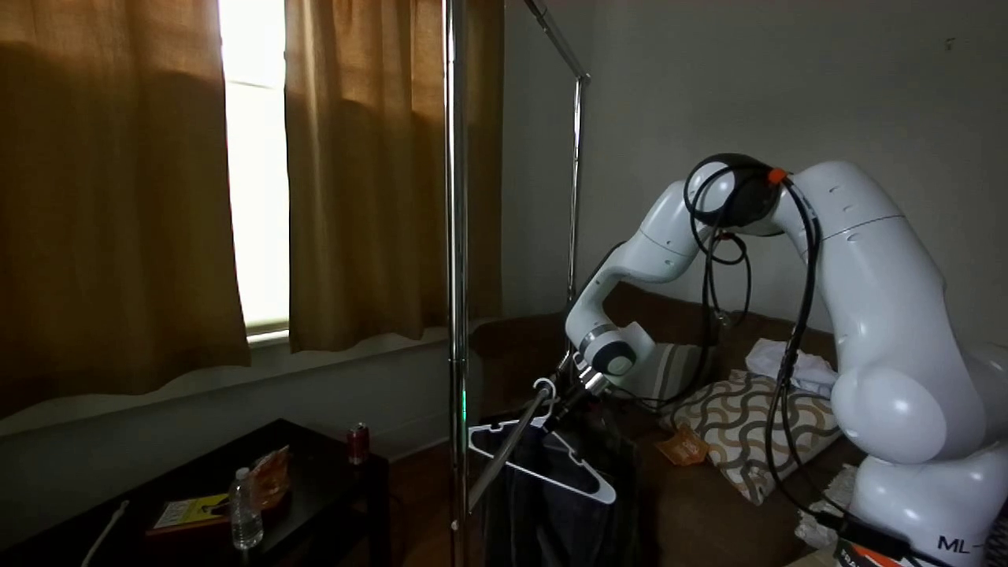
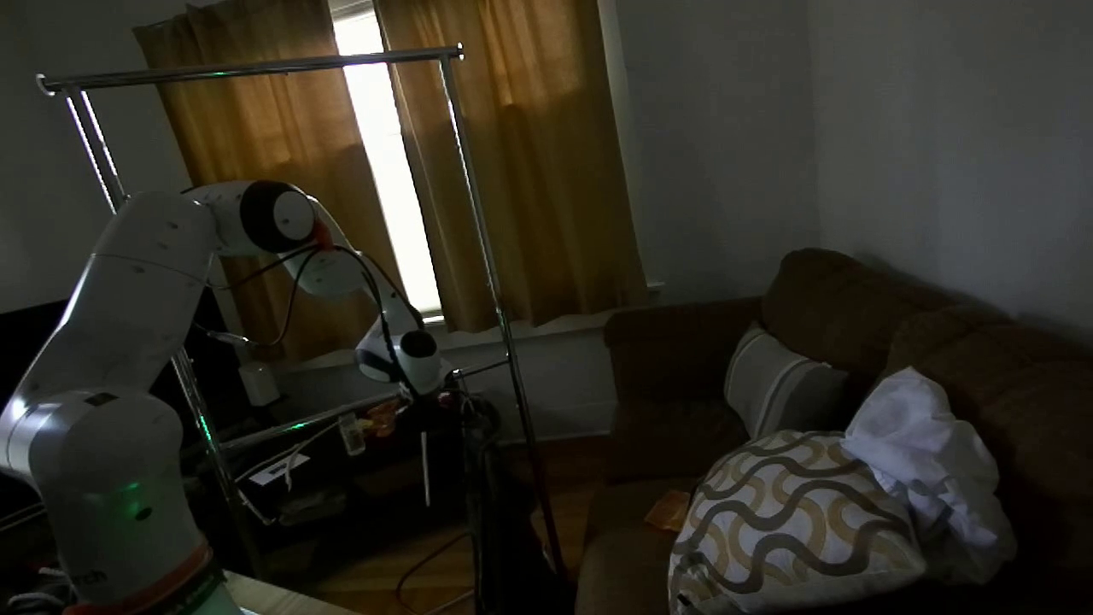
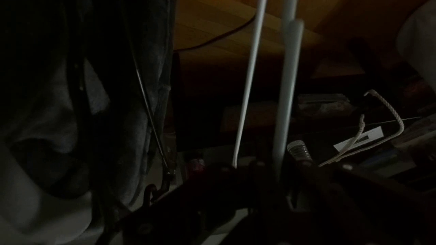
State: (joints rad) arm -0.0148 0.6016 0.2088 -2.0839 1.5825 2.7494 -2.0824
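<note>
Okay, from where I'm standing: the gripper (image 1: 557, 411) has its fingers together, clamped on a white plastic hanger (image 1: 605, 494), looks like around the neck just under the hook. It's pretty dark down there, so I can't swear to the exact contact spot. The hanger is up at the low bar (image 1: 509, 450) of a chrome garment rack (image 1: 457, 236), nearer the end by the brown couch (image 2: 683, 350). Hook seems to curl about the bar, but can't tell if the bar's carrying any weight. I don't see anything draped on it; the dark clothes (image 1: 516, 520) hang just behind.

My guess on handling: super light, stiff with a bit of spring, and slick. Not really fragile, but thin tubing like that could easily pivot in a pinch. I'd hold it at the neck, where hook meets shoulders, so it stays balanced.

Nearby there's a low black table (image 1: 319, 465), red soda can (image 1: 358, 443) by one corner, water bottle (image 1: 245, 512) along an edge.
</note>
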